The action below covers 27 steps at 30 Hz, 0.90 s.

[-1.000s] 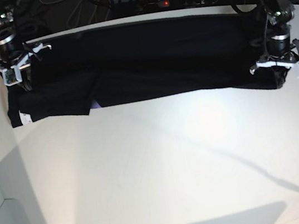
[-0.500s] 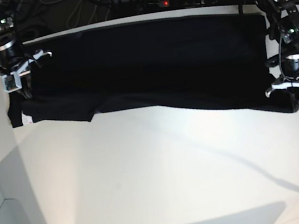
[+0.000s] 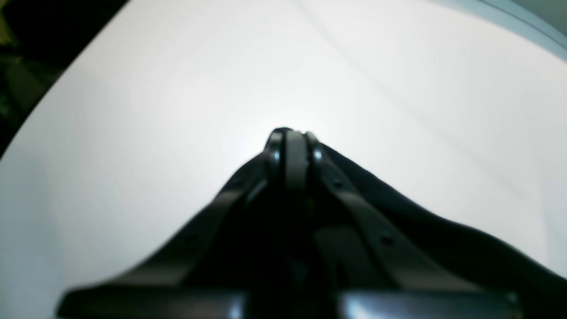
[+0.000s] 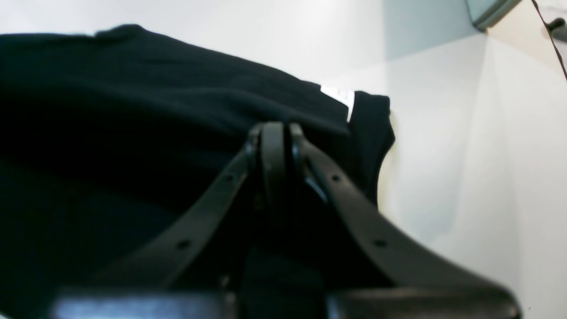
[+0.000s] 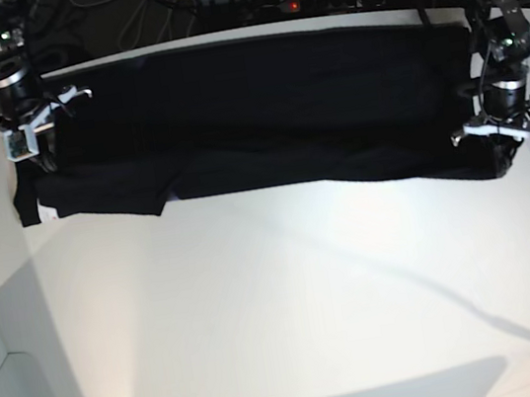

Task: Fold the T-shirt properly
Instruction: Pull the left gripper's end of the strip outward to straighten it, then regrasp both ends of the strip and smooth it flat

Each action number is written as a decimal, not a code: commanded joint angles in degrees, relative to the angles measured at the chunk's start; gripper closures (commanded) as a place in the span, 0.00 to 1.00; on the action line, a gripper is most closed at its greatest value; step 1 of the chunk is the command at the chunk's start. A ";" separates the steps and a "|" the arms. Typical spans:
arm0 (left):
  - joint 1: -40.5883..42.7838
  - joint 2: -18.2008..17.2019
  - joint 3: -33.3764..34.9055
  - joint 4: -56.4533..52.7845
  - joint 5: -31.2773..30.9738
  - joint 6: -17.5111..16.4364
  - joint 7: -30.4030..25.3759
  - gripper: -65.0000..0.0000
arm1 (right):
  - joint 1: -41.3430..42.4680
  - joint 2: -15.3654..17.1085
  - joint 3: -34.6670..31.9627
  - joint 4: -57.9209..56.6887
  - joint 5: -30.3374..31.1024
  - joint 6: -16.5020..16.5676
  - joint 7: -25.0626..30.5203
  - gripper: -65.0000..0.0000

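White tag (image 4: 339, 95) at T-shirt (image 5: 271, 108) edge, writing unreadable

Base overhead; wrist views close, downward.

Stretched across the far part of the table (image 5: 289, 295), edge to edge in the base view: the T-shirt (image 5: 271, 108), with a sleeve lying nearer at that view's left and a tag (image 4: 339, 95) at its corner. At the shirt's left end in that view, the right gripper (image 5: 32, 143); at its right end, the left gripper (image 5: 501, 138), each closed on the cloth, with bare table in front. Behind the table's far edge, a power strip (image 5: 315, 1) among cables.
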 commanded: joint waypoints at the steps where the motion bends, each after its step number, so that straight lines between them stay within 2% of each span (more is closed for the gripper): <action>1: 1.23 -0.59 -0.43 2.12 -0.02 -0.08 -1.24 1.00 | -0.18 0.44 0.32 0.86 0.80 0.00 1.54 1.00; 5: 5.71 1.08 -2.10 5.19 -0.02 -0.52 -1.33 1.00 | -0.09 0.44 0.32 0.42 0.80 0.00 1.54 1.00; 18: 12.04 0.47 -8.25 2.82 -0.02 -0.61 -1.16 1.00 | -0.01 0.70 0.58 -0.99 0.89 0.00 1.54 1.00; 27: 16.00 0.47 -7.99 -0.35 0.07 -0.61 -1.16 1.00 | -0.09 0.70 0.58 -0.99 0.89 0.00 1.54 1.00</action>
